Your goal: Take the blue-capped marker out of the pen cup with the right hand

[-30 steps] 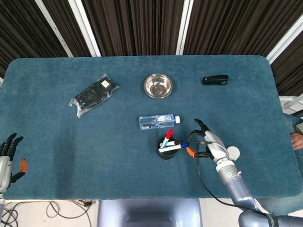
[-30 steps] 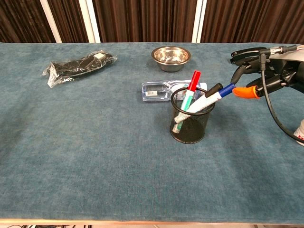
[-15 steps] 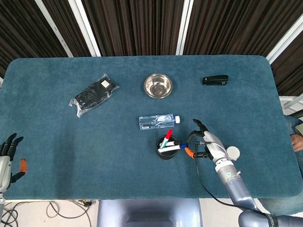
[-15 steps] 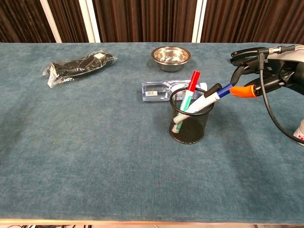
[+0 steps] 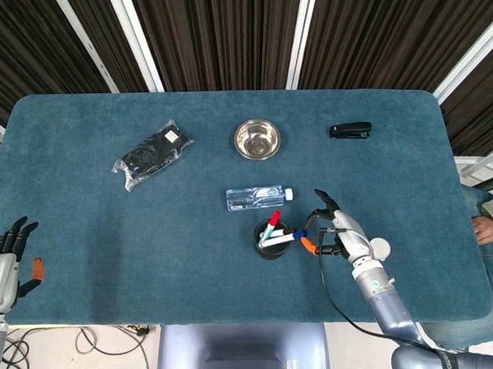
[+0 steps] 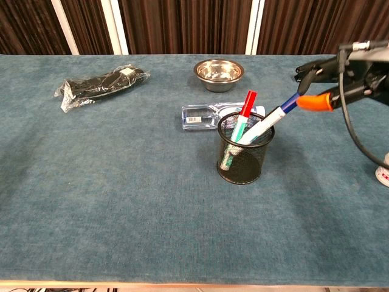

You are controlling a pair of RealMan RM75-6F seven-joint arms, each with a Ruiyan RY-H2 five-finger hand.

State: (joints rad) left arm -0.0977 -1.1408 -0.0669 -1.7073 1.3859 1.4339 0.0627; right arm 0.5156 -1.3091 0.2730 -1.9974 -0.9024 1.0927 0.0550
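1. We've got the pen cup [image 6: 245, 157] sitting roughly mid-table, just in front of a water bottle [image 5: 259, 198] lying on its side. It's a black mesh cup, so we can see the markers leaning inside it.
2. The blue-capped marker [image 6: 270, 121] is in the cup, body tilted hard toward our right hand [image 6: 349, 73], blue cap sticking up and out past the rim. We'd guess that lean is just the marker resting against the rim, though the red-capped marker [image 6: 244, 112] next to it stands a lot straighter.
3. In the chest view the right hand sits right at the blue cap: an orange fingertip [image 6: 315, 102] is just under or behind the cap and dark fingers reach over it from above. Looks like a pinch on the cap end, fingers narrowed around it, but honestly the actual contact is too small for us to swear by.
4. The head view shows the same hand [image 5: 337, 232] just beside the cup, fingers curled toward the marker tips.
5. Our left hand [image 5: 8, 259] is way off at the table's near left edge, fingers spread, holding nothing.
6. Marker's not out yet; most of the barrel is inside the cup.
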